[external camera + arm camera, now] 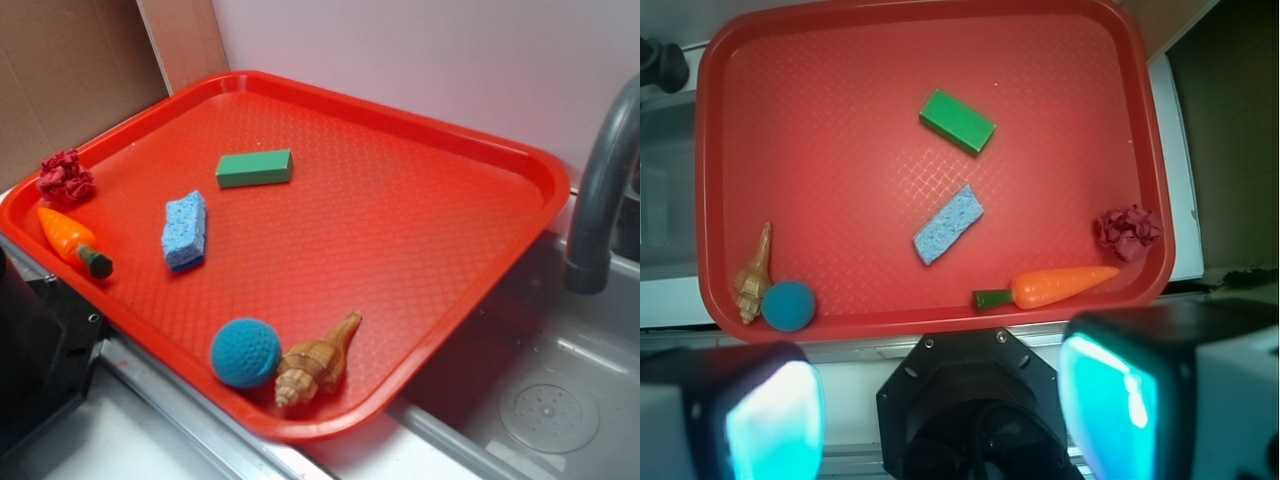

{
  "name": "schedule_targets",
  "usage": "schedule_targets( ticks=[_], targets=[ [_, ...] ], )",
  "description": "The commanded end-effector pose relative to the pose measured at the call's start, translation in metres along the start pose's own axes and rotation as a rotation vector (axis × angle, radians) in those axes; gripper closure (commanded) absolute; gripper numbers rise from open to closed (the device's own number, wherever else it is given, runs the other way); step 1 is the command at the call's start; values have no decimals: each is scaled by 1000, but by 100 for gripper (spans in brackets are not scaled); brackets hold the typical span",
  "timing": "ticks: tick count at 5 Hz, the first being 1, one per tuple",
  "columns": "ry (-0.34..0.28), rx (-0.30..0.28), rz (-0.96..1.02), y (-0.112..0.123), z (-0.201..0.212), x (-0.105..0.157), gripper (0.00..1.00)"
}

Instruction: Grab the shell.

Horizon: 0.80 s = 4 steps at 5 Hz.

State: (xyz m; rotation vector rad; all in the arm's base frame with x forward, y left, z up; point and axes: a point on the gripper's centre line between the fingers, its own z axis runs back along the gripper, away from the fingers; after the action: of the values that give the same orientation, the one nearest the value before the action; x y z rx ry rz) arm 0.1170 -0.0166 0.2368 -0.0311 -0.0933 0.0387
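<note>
The shell [317, 362] lies in a corner of the red tray [400, 220], touching the teal ball [245, 352]; a misaligned descent would likely catch the ball or the raised tray rim; the claw [940, 405] stands wide, empty, well apart from the shell; its fingertips are cut off by the wrist view's lower edge.

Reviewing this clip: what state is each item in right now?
shell: lying on its side on the tray, touching the ball, not grasped.
teal ball: resting against the shell.
blue sponge: lying flat.
green block: lying flat.
toy carrot: on its side by the rim.
red crumpled wad: scrunched.
gripper: open, holding nothing.
</note>
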Motion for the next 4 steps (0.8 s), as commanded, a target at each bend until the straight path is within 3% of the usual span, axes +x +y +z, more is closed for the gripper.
schedule_targets(
  ticks=[1, 2, 3, 4],
  targets=[
    [0, 0, 0, 0, 0, 0, 0],
    [-86, 49, -34, -41, -50, 26, 0],
    [-120, 41, 31, -82, -86, 51, 0],
    [-92, -34, 77, -116, -115, 62, 0]
  ],
)
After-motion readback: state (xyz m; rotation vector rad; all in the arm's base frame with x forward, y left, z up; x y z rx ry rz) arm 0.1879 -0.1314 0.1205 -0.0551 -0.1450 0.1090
